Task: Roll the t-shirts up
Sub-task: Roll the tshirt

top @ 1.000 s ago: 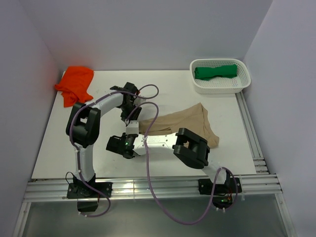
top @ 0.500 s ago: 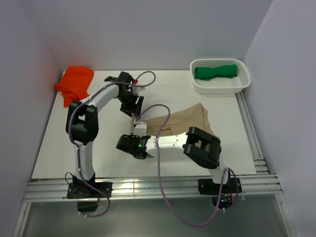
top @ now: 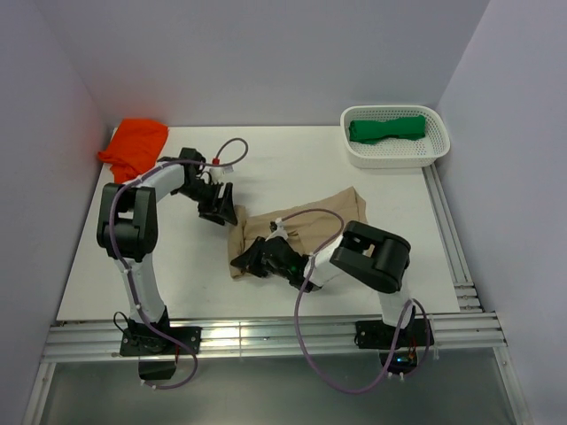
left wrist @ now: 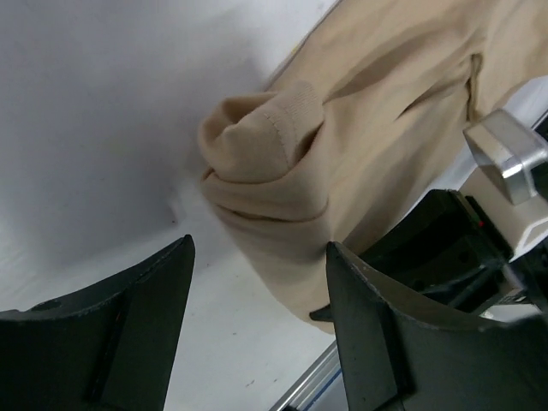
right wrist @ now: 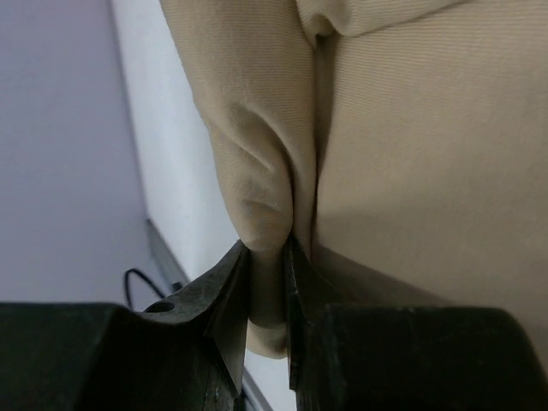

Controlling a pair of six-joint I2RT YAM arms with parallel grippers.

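Note:
The tan t-shirt (top: 306, 223) lies in the middle of the table, its left end bunched into a thick fold (left wrist: 265, 163). My right gripper (top: 251, 259) sits low at that end, shut on a fold of the tan cloth (right wrist: 267, 257). Just up and left of the shirt, my left gripper (top: 219, 205) stands open with nothing between its fingers; its wrist view looks down on the bunched end (left wrist: 259, 248). An orange t-shirt (top: 135, 149) lies crumpled at the back left. A green t-shirt (top: 387, 128) rests in the basket.
The white perforated basket (top: 394, 158) stands at the back right corner. A purple cable loops over the shirt from the right arm. A metal rail (top: 266, 335) runs along the near table edge, and another runs along the right edge.
My left gripper opened, let go of the tan shirt and turned almost in place. My right gripper closed on the shirt's left end, bunching that end.

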